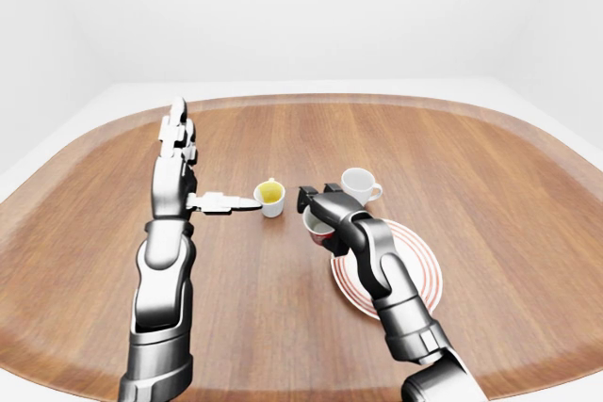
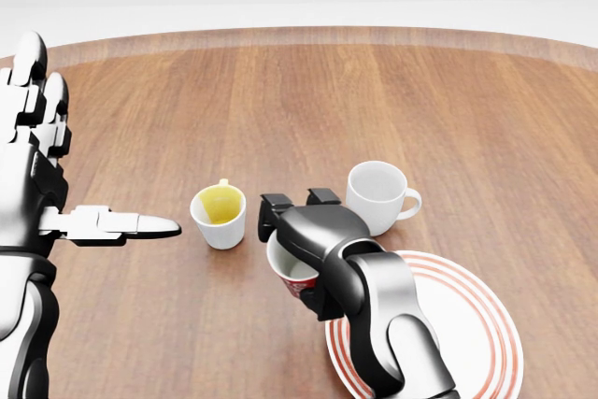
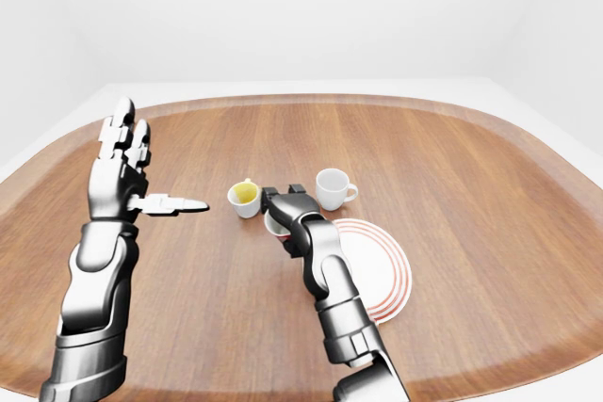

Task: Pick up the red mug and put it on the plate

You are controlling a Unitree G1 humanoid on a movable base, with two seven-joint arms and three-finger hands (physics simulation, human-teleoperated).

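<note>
Beside round striped plate (image 2: 486, 324), hand-gripped red mug (image 2: 291, 277)

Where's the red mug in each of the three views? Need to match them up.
Left-eye view: red mug just right of centre, under the right hand, at the plate's upper-left edge.
Head view: lower centre, mostly hidden by the hand.
Right-eye view: centre, only a sliver showing.
Shared landmark: the yellow-lined cup, immediately left of the mug in every view.
</note>
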